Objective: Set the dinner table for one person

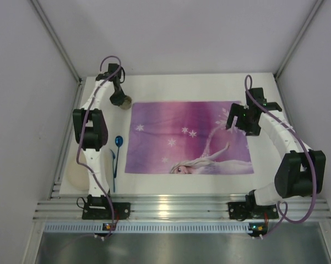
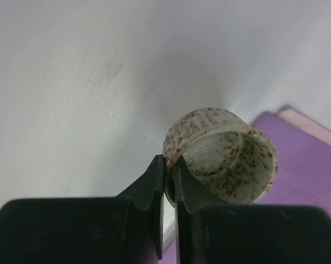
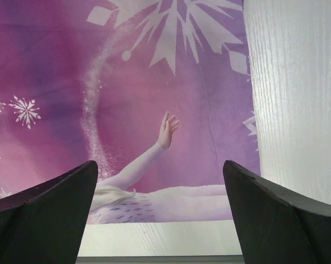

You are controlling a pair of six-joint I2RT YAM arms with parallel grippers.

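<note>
The counter is the white top spanning the enclosure, with a ribbed rail along its near edge. A purple placemat lies at its centre. Toward the far-left corner, the left fingers are clamped on the wall of a speckled cup. The right fingers stand wide apart above the placemat's right end. A blue spoon lies just left of the placemat.

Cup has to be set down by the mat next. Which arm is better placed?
Left. The left gripper pinches the cup by its rim, beside the mat's far left corner. The right gripper hangs open over the mat's right side, empty.
</note>
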